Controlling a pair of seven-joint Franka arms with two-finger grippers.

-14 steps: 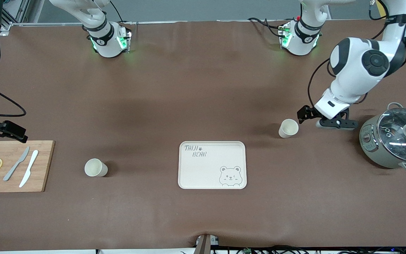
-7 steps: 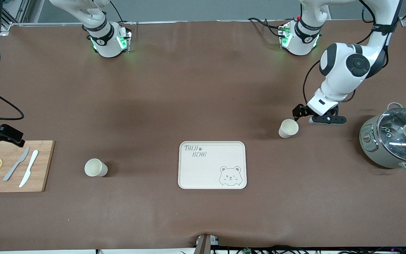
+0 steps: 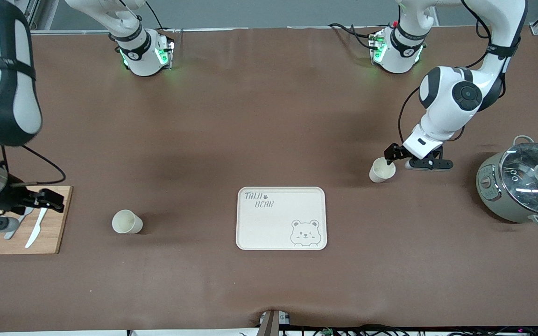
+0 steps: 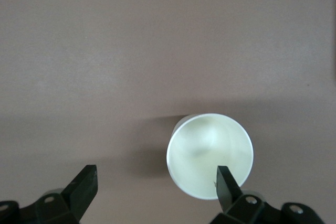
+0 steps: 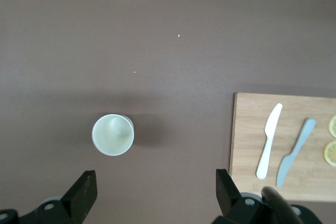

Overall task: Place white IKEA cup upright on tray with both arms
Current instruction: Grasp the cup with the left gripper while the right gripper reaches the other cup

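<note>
Two white cups stand upright on the brown table. One cup (image 3: pixel 382 170) is beside the tray (image 3: pixel 281 218) toward the left arm's end; the other cup (image 3: pixel 127 221) is toward the right arm's end. My left gripper (image 3: pixel 392 155) hangs open just over the first cup's rim. In the left wrist view (image 4: pixel 155 179) one finger (image 4: pixel 227 184) overlaps that cup (image 4: pixel 209 153). My right gripper (image 3: pixel 50 199) is open over the cutting board's edge. In the right wrist view (image 5: pixel 152 187) it is empty, and its cup (image 5: pixel 113 135) is apart from it.
A wooden cutting board (image 3: pixel 49 235) with two knives (image 3: pixel 35 227) and lemon slices lies at the right arm's end, also in the right wrist view (image 5: pixel 247 145). A grey pot with a glass lid (image 3: pixel 523 184) stands at the left arm's end.
My left gripper has moved toward the cup and now hangs over its rim. My right arm has swung in, bringing its gripper over the cutting board toward the other cup.
</note>
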